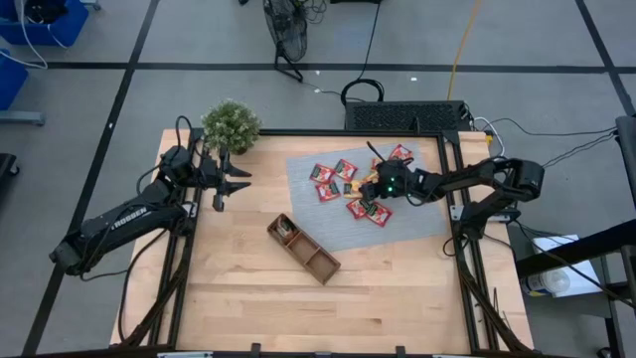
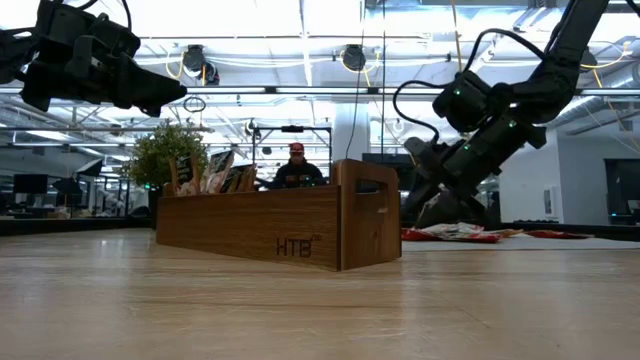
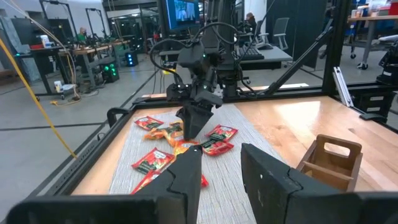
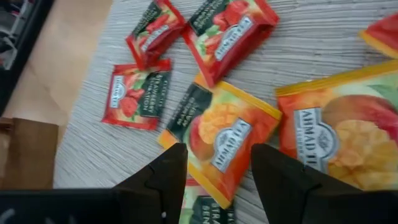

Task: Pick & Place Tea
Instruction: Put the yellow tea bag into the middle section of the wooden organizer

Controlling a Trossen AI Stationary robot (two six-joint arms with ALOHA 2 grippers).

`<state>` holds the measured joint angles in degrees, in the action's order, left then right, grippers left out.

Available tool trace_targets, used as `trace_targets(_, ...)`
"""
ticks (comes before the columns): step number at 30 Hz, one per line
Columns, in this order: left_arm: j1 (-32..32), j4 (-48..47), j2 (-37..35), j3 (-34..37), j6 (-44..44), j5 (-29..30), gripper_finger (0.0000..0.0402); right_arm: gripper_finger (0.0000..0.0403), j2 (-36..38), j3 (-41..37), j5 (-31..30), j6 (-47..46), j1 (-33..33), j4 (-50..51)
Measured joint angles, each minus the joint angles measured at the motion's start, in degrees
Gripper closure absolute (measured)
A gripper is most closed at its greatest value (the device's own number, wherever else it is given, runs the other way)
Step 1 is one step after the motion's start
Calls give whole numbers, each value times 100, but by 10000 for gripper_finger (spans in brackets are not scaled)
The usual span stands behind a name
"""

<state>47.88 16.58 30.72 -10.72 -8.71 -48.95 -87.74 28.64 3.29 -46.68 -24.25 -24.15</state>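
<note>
While the wooden tray (image 1: 303, 249) lies slantwise on the bare tabletop, nearest the front edge of everything on it, several sachets already stand upright in its end compartment on the plant's side, and its other compartments look bare from above. Just behind the tray, on its right-arm side, a grey mat (image 1: 422, 214) carries the loose tea sachets (image 1: 347, 169), red and orange ones scattered flat, some overlapping. The right gripper (image 1: 370, 195) hangs low over the part of that heap nearest the tray, tilted down, its fingers (image 4: 163, 177) spread apart with nothing between them; straight below the gap lies an orange mango sachet (image 4: 225, 143), with a larger orange one touching it on one side and red strawberry sachets just beyond. Whether the fingertips touch the foil cannot be told. Farther from the tray, toward the back corner on the left arm's side, a small potted plant (image 1: 231, 125) stands on the wood. Beside the plant, the left gripper (image 1: 235, 180) hovers high above the table, well apart from the tray and the mat, fingers partly spread and holding nothing.
</note>
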Motion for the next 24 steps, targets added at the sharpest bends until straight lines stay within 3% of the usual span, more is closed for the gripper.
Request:
trace_targets(6,0,0,0,0,-2,0,284,239,2,0,-10,245,2,-128)
trace_targets(13,0,0,0,0,-2,0,284,239,37,729,-20,2428,108,28)
trace_targets(16,0,0,0,-2,-2,0,284,238,32,1604,-57,3743,256,1216)
trace_targets(20,0,0,0,-4,0,0,284,234,-154,2908,-961,5822,452,3700)
trace_targets(24,0,0,0,-4,-1,0,284,236,-571,3608,-1136,6166,334,5036)
